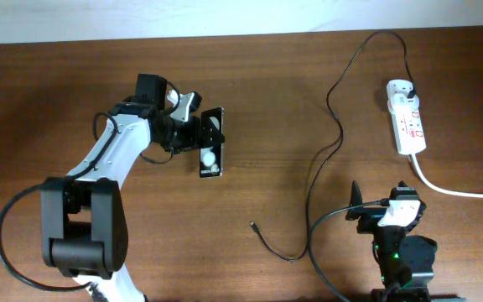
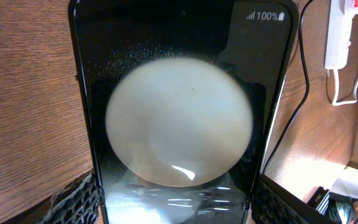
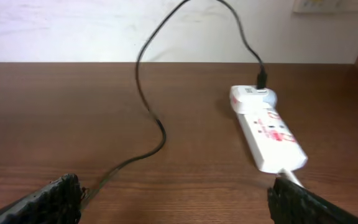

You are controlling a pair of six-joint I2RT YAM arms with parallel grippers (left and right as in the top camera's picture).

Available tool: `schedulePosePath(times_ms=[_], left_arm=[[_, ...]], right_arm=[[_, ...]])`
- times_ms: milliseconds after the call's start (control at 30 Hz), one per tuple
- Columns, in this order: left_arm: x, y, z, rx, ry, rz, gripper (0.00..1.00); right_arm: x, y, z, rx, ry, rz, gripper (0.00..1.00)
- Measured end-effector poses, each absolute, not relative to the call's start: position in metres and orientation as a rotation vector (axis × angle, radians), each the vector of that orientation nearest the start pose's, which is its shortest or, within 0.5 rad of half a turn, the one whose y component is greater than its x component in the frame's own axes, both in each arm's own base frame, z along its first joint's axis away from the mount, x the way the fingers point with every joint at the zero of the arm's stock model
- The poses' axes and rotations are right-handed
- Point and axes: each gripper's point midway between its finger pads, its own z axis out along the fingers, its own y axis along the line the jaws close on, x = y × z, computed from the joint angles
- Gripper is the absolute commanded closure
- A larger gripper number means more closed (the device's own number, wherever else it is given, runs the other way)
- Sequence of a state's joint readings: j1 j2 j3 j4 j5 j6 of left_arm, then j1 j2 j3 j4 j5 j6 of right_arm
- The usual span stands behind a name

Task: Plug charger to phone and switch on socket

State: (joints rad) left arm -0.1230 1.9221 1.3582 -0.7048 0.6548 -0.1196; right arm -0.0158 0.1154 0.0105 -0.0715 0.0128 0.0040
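The black phone (image 1: 212,143) is held above the brown table (image 1: 57,92) left of centre and fills the left wrist view (image 2: 179,124), with a round white glare on its screen. My left gripper (image 1: 193,132) (image 2: 176,193) has a finger against each long edge of the phone. The charger's thin black cable (image 1: 325,159) (image 3: 148,99) runs from its adapter (image 1: 409,87) (image 3: 261,81), plugged into the white socket strip (image 1: 407,117) (image 3: 269,130), to a loose plug tip (image 1: 252,224) on the table. My right gripper (image 1: 390,214) (image 3: 179,208) is open and empty near the front edge.
The strip's thick white cord (image 1: 451,189) trails off to the right edge. The black cable loops close to the right arm's base (image 1: 401,260). A white wall (image 3: 73,31) stands behind the table's far edge.
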Motion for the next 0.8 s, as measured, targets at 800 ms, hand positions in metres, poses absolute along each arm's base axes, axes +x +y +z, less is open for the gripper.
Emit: schedulePosePath(times_ms=[800], left_arm=[[0.398,-0.155,0.080,0.151,2.754,-0.981,0.28]], right_arm=[[0.266,0.086,0.305,-0.136,2.200,0.676,0.23]])
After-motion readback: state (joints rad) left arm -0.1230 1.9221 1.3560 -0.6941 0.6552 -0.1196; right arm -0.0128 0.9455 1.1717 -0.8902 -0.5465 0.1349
